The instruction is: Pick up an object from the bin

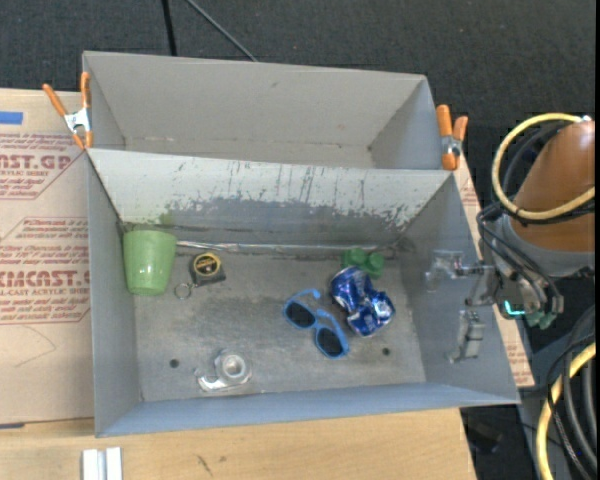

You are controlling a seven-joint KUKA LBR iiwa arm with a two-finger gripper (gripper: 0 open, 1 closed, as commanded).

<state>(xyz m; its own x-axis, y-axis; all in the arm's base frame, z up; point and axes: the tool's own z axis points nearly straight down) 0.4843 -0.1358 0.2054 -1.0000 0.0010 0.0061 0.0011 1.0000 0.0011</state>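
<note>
My gripper hangs over the bin's right wall, with its two metal fingers standing apart and nothing between them. Nearest to it, on the bin floor to its left, lies a crumpled blue and white packet. A pair of blue sunglasses lies against the packet's left side. A small green cap-like piece sits just behind the packet, near the back wall.
A light green cup lies on its side at the far left. Beside it is a small black and yellow tape measure. A silvery metal piece rests near the front wall. The arm stands outside the right rim.
</note>
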